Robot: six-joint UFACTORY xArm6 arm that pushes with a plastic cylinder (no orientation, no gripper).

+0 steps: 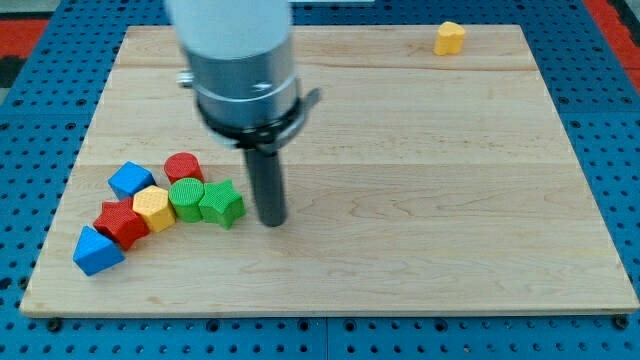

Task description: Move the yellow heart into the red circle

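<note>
The yellow heart (450, 38) lies alone near the view's top right corner of the wooden board. The red circle (184, 168) sits at the view's left, at the top of a cluster of blocks. My tip (272, 221) rests on the board just right of the green star (222, 203), a small gap apart, and far from the yellow heart. The arm's grey body hangs above the rod and hides part of the board's top left.
The cluster at the left also holds a blue block (131, 180), a yellow hexagon (153, 208), a green block (186, 199), a red block (121, 223) and a blue block (97, 250). The board (420, 200) lies on a blue perforated surface.
</note>
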